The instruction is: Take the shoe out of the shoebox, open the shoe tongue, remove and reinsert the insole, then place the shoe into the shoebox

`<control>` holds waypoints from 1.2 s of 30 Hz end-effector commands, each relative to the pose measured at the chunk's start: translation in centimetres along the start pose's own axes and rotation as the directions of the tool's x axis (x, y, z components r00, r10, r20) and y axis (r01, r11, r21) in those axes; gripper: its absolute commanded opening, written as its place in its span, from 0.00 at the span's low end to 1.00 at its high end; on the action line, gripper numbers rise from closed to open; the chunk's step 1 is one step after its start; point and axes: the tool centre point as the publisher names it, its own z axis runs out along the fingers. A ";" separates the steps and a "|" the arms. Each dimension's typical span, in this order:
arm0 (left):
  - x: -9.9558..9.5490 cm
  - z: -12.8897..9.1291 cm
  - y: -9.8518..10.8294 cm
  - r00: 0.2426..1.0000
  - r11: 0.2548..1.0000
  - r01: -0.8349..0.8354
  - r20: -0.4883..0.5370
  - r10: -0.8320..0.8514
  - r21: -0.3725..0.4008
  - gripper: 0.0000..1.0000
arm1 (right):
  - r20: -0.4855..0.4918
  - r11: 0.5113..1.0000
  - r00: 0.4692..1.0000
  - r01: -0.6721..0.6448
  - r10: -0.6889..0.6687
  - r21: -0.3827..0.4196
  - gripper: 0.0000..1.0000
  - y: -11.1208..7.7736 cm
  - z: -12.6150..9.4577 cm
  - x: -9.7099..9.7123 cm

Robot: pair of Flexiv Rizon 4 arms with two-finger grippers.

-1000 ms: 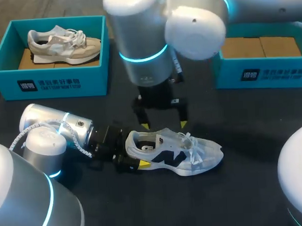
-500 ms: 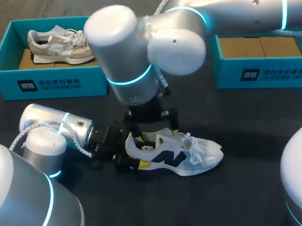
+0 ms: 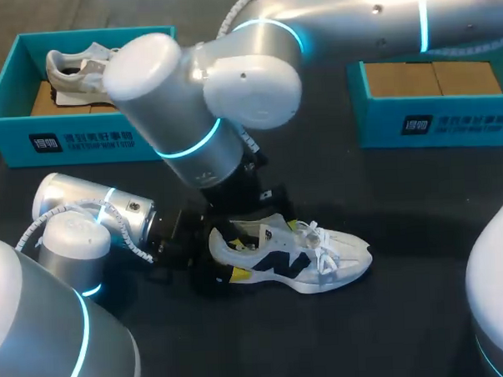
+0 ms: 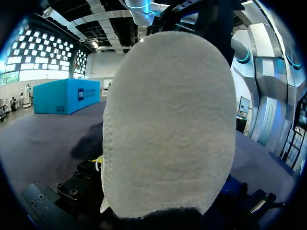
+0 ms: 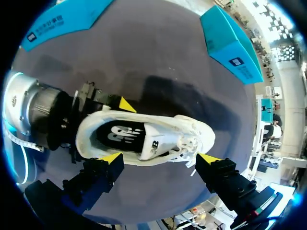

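Observation:
A white shoe (image 3: 309, 259) with a dark side mark lies on the dark table, toe to the right. My left gripper (image 3: 229, 256) lies low at its heel, one yellow fingertip (image 3: 239, 275) on the near side and one fingertip (image 5: 125, 104) on the far side, shut on the heel. That heel (image 4: 168, 124) fills the left wrist view. My right gripper (image 3: 252, 212) hangs just over the shoe's collar. In its own view the right gripper (image 5: 159, 158) stands open above the shoe (image 5: 153, 139), whose insole (image 5: 117, 134) shows in the opening.
A teal shoebox (image 3: 82, 142) at the back left holds a beige shoe (image 3: 71, 71). A second teal shoebox (image 3: 432, 122) stands at the back right with brown card inside. My right arm's big elbow (image 3: 197, 99) spans the middle of the table.
My right arm has swung left and come down, bringing its gripper close over the shoe's heel opening. The shoe and my left arm have stayed put.

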 end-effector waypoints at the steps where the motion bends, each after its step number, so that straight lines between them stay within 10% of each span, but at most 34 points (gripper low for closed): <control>1: -0.1 0.1 0.2 1.000 1.000 0.001 0.002 -0.001 -0.002 0.00 | 0.329 0.917 0.859 -0.392 0.393 -0.072 1.00 -0.4 0.2 0.7; 36: -0.1 0.1 0.2 1.000 1.000 0.001 0.002 -0.001 -0.002 0.00 | 0.328 0.852 0.790 -0.511 0.518 -0.114 1.00 1.0 2.1 -1.8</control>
